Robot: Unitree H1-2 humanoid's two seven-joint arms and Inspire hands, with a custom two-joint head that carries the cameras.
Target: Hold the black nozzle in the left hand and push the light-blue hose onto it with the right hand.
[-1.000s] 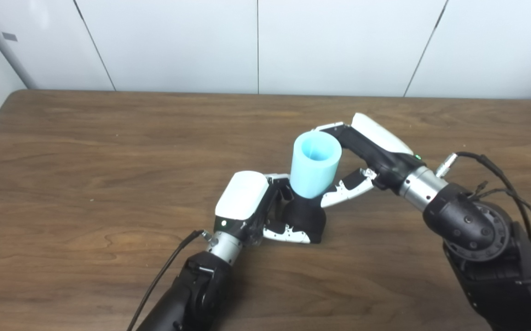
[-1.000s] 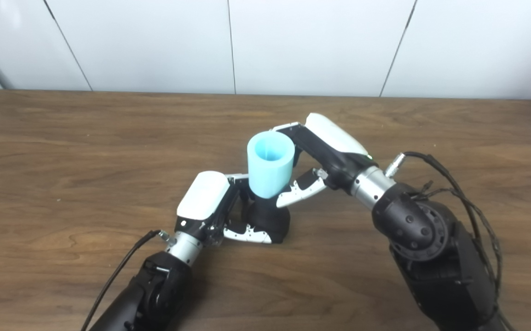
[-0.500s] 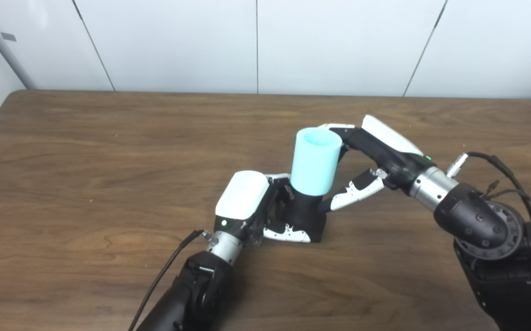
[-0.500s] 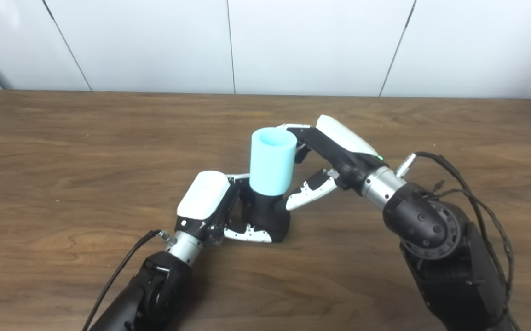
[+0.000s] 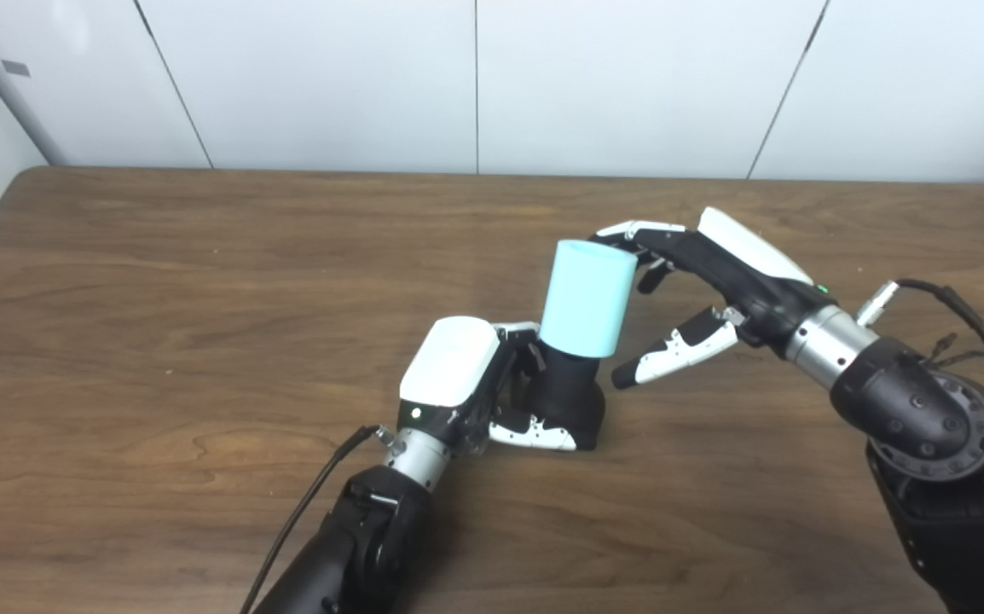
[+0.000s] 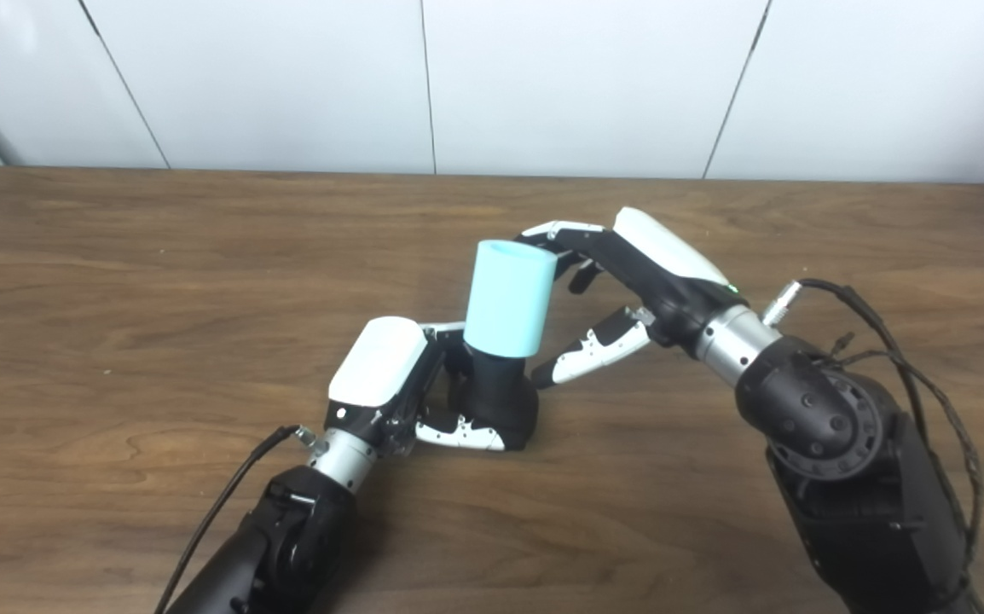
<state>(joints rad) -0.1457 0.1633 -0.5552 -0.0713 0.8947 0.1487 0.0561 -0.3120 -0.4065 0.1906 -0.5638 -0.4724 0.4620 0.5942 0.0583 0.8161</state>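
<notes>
The light-blue hose (image 5: pixel 587 287) is a short, wide tube standing nearly upright near the middle of the wooden table (image 5: pixel 159 281), its long axis close to vertical with the top tipped a little toward the right and the far side. Its open upper end faces up and away, and its lower end sits over the top of the black nozzle (image 5: pixel 567 396), so the two form one column with the nozzle's broader base resting on the table surface. The left hand (image 5: pixel 492 388) is wrapped around the nozzle from the left, its white-tipped fingers (image 5: pixel 535 437) curled across the front of the base low down and its white back facing up; it grips the nozzle only, below the hose. The right hand (image 5: pixel 697 286) is to the right of the hose with its fingers spread and holding nothing. Its upper fingers (image 5: pixel 633 232) reach toward the top rim of the hose from behind; whether they touch the rim cannot be told. The thumb (image 5: pixel 671 354) points down and left toward the joint of hose and nozzle, with a clear gap of table showing between it and the tube.
</notes>
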